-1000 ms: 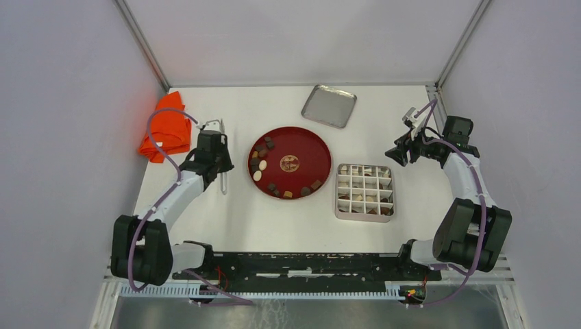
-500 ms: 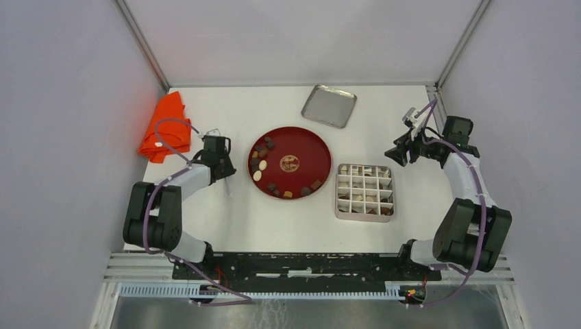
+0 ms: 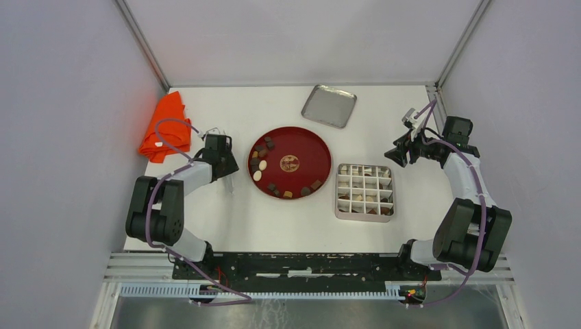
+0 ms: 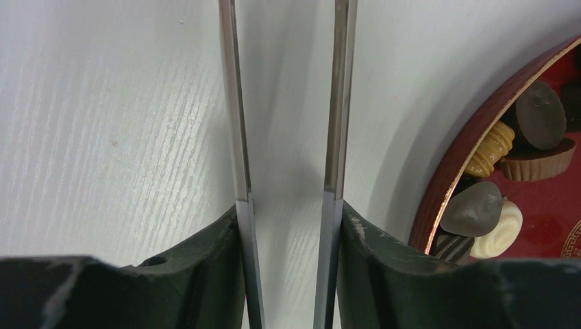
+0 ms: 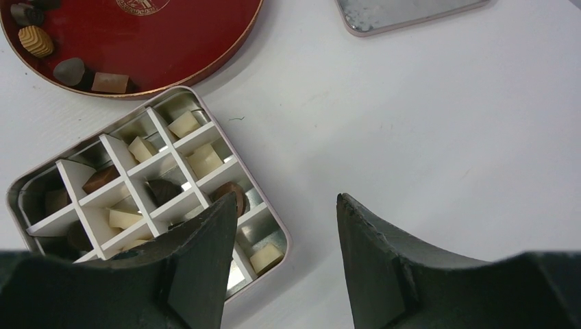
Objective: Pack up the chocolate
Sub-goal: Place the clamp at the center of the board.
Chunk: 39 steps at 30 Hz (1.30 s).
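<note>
The chocolate (image 3: 259, 164) lies as several dark, tan and cream pieces along the left and near rim of the red plate (image 3: 305, 147). Its pieces (image 4: 538, 116) also show at the right of the left wrist view and on the plate (image 5: 35, 41) in the right wrist view. More pieces fill the partitioned tin box (image 3: 365, 192). My left gripper (image 3: 225, 168) (image 4: 288, 205) is low, just left of the plate, part open on thin metal tongs (image 4: 236, 123) whose two blades stand apart with nothing between them. My right gripper (image 3: 397, 156) (image 5: 286, 199) hangs open and empty beside the box's far right corner (image 5: 284, 236).
The tin's flat lid (image 3: 329, 105) (image 5: 404, 10) lies behind the plate. An orange cloth (image 3: 166, 127) is bunched at the far left by the wall. Grey walls close in the table on three sides.
My left arm has folded back, its elbow lifted away from the near edge, and the gripper has dropped lower beside the plate. Its jaws have widened, so the tong blades have spread. The right arm is still.
</note>
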Available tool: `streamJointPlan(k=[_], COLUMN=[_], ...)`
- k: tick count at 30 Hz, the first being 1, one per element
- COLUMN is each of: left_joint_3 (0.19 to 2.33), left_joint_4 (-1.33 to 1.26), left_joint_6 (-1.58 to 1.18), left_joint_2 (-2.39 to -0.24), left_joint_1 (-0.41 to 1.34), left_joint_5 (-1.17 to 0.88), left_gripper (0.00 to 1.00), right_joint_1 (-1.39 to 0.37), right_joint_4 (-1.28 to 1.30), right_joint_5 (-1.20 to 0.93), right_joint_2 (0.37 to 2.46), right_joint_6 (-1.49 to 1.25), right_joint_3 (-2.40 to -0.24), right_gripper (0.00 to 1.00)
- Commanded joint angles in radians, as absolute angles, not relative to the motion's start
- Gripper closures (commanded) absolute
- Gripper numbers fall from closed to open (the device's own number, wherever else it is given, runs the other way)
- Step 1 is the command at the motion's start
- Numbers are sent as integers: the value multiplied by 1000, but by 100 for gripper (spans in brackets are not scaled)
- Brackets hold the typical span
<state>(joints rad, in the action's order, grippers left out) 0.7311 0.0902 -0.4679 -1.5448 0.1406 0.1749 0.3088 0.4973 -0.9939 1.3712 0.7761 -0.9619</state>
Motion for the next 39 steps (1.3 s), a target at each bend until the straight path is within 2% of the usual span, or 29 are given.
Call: streamJointPlan(k=[1, 10, 21, 25, 26, 28, 35, 39], left_joint_3=[748, 747, 751, 761, 764, 768, 777, 801], left_joint_4=[109, 145, 179, 214, 223, 240, 299, 286], left_joint_6=[-515, -523, -523, -517, -512, -503, -455, -430], left_joint_2=[-1572, -1540, -1488, -1404, -1378, -1324, -1098, -969], left_joint_1=[132, 132, 132, 133, 133, 133, 132, 132], left_joint_5=[198, 220, 213, 171, 153, 114, -54, -172], left_gripper=[48, 39, 35, 34, 22, 17, 17, 16], right_joint_1=[313, 311, 312, 311, 311, 312, 303, 252], right_joint_4=[509, 516, 518, 524, 526, 533, 533, 460], right_joint_5=[-1023, -1026, -1028, -1020, -1021, -1028, -1072, -986], right_joint_2=[1358, 1360, 1356, 1355, 1354, 1350, 1322, 1290], right_joint_6=[798, 802, 805, 818, 825, 839, 912, 897], right_joint_3=[-974, -977, -978, -977, -977, -975, -959, -969], right_gripper=[39, 39, 39, 39, 39, 39, 39, 37])
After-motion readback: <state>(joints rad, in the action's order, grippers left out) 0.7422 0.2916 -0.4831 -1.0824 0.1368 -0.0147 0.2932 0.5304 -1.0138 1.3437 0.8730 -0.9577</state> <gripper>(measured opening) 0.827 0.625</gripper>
